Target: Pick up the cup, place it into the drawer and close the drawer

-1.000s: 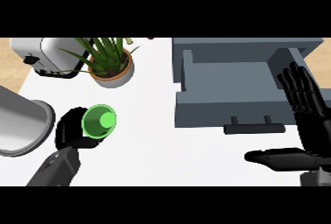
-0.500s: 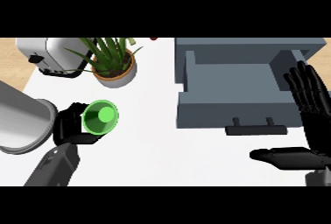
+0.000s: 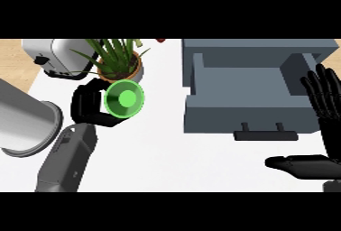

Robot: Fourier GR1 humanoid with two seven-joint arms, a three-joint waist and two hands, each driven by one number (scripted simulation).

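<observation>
The left hand [image 3: 92, 104] sat above the left-centre of the counter, its fingers curled round the green cup [image 3: 124, 99] (which was tipped so its mouth faced upward in the view); its grey forearm ran down to the lower edge; the right hand [image 3: 325, 113] stood open at the right edge, fingers straight and pointing up, thumb spread out leftward below.

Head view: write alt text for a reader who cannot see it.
The left hand curls round a bright green cup beside a potted plant. An open grey drawer sits to its right, the right hand resting open, fingers up.
</observation>
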